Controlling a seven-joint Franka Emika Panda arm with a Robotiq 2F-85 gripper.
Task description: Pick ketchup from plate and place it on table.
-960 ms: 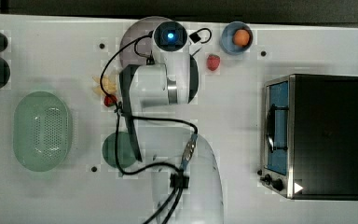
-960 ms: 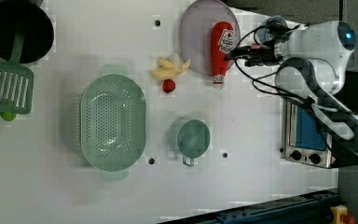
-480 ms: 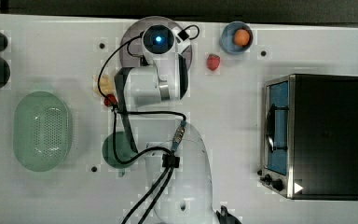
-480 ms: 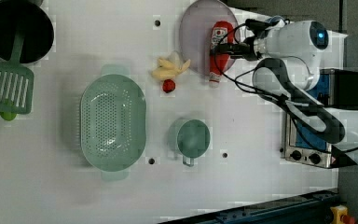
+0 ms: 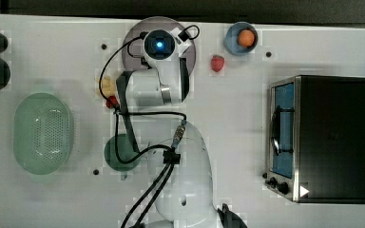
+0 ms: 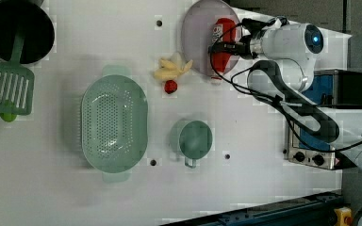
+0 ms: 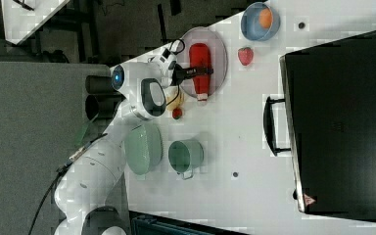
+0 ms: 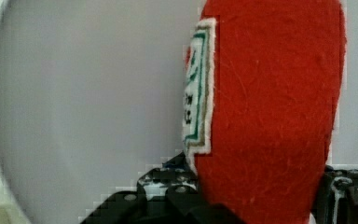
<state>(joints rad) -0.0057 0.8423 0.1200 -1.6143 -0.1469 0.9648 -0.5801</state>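
Observation:
The ketchup (image 6: 224,34), a slim red bottle with a white cap end, lies on the pale lilac-grey plate (image 6: 195,37) at the far edge of the white table (image 6: 264,179). My gripper (image 6: 223,47) reaches across the bottle's middle. In the right view the black fingers (image 7: 210,71) straddle the ketchup (image 7: 200,56) on the plate (image 7: 221,49). Close up, the red body (image 8: 270,102) fills the space between both fingers (image 8: 177,184), which press against its sides. The bottle still rests on the plate (image 8: 84,102).
A blue bowl (image 5: 240,38) with an orange fruit and a strawberry (image 5: 217,63) lie on the top view's right of the plate. A toaster oven (image 5: 321,137) stands further right. A yellow peel (image 6: 172,69), small red fruit (image 6: 170,86), green cup (image 6: 195,140) and colander (image 6: 114,122) lie nearer.
The arm has moved toward the top view's left until it is over the plate. The fingers have narrowed from wide open onto the bottle's sides.

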